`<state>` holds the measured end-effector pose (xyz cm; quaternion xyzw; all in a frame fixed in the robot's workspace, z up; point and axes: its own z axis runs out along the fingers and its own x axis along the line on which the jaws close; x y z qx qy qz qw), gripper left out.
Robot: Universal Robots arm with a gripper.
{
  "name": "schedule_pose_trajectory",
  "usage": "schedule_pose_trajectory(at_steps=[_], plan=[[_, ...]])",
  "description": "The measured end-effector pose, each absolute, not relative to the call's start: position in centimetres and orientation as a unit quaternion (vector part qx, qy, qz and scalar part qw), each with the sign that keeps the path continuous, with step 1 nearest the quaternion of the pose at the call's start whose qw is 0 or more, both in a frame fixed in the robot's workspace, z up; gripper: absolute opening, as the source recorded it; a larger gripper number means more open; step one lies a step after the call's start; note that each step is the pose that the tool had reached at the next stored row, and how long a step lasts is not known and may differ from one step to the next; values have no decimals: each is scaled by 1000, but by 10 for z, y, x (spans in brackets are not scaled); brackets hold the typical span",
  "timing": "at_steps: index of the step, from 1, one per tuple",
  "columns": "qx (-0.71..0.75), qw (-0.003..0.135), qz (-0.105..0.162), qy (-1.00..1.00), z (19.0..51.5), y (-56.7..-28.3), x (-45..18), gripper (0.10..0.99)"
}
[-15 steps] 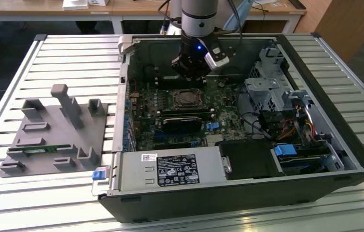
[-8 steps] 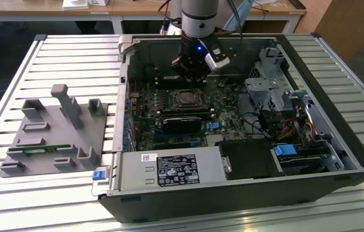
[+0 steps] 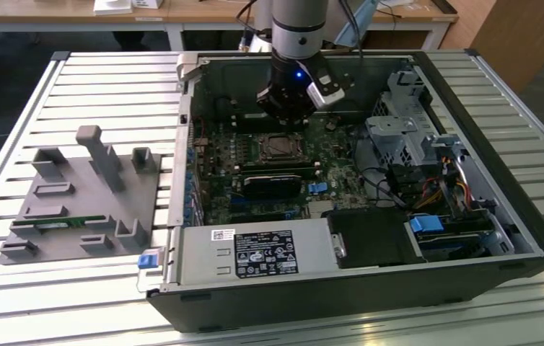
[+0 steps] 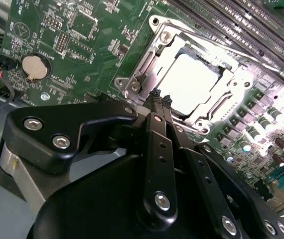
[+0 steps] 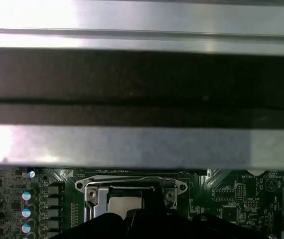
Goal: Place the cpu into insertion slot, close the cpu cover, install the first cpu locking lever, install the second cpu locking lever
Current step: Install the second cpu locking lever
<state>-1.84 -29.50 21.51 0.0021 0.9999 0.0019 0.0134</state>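
The cpu lies flat in the insertion slot on the green board, its pale metal top glaring under the light. The silver cpu cover lies down around it, so the chip shows through the cover's window. My gripper hovers at one corner of the socket, its black fingers pressed together with nothing visible between them. In the exterior view the gripper hangs just behind the socket, inside the open case. The first wrist view shows the socket frame under the case's metal wall.
The open computer case stands on a slatted metal table. Long black memory slots run beside the socket. A coin battery, drive cages and cables surround it. A grey fixture sits at the exterior view's left.
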Motion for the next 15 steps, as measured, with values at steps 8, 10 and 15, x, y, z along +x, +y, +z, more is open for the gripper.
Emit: schedule_pose_trajectory(at_steps=[8,10,15], plan=[[2,13,2,1000,227,-295,-18,118],[2,13,2,1000,233,-295,-18,118],[2,13,2,1000,234,-296,-18,118]])
